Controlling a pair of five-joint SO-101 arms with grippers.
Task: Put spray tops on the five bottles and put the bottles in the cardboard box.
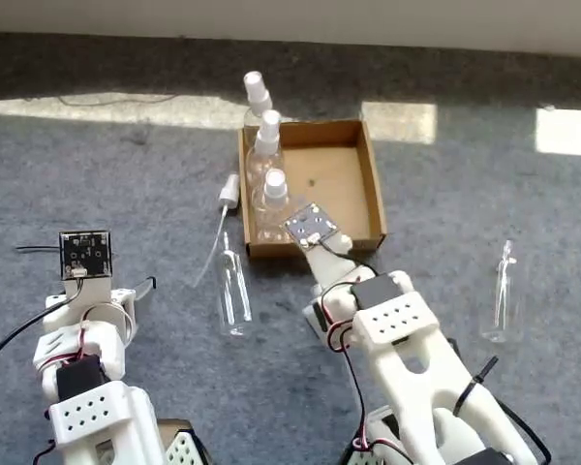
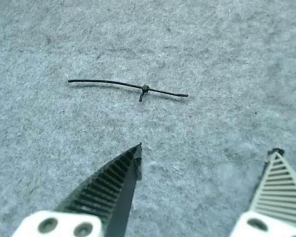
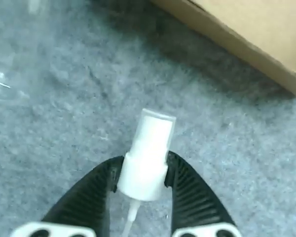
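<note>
Five clear plastic bottles, listed by state.

- **Capped:** three capped bottles, white spray tops fitted, are ranged along the left wall of the shallow brown cardboard box.
- **Uncapped, near:** one open-necked clear bottle lies on the grey carpet just before the box's near-left corner. Its long axis runs towards and away from the robot, neck towards the box.
- **Uncapped, far:** one further uncapped bottle lies well apart on the right side.
- **Top, loose:** one white top with dip tube lies beside the box, its tube trailing alongside the open-necked bottle.
- **Top, held:** one white spray top is pinched at its collar by the right gripper, whose black jaws are closed on it near the box's front wall.
- **Left gripper**: jaws wide apart, nothing held, above the carpet near a black zip tie.

Relation governing the next move, as judged: the open-necked bottle lies to the left of the right gripper, between the arms. It is nearer the held top than the far-right bottle is. The left gripper is well to the left of it.
</note>
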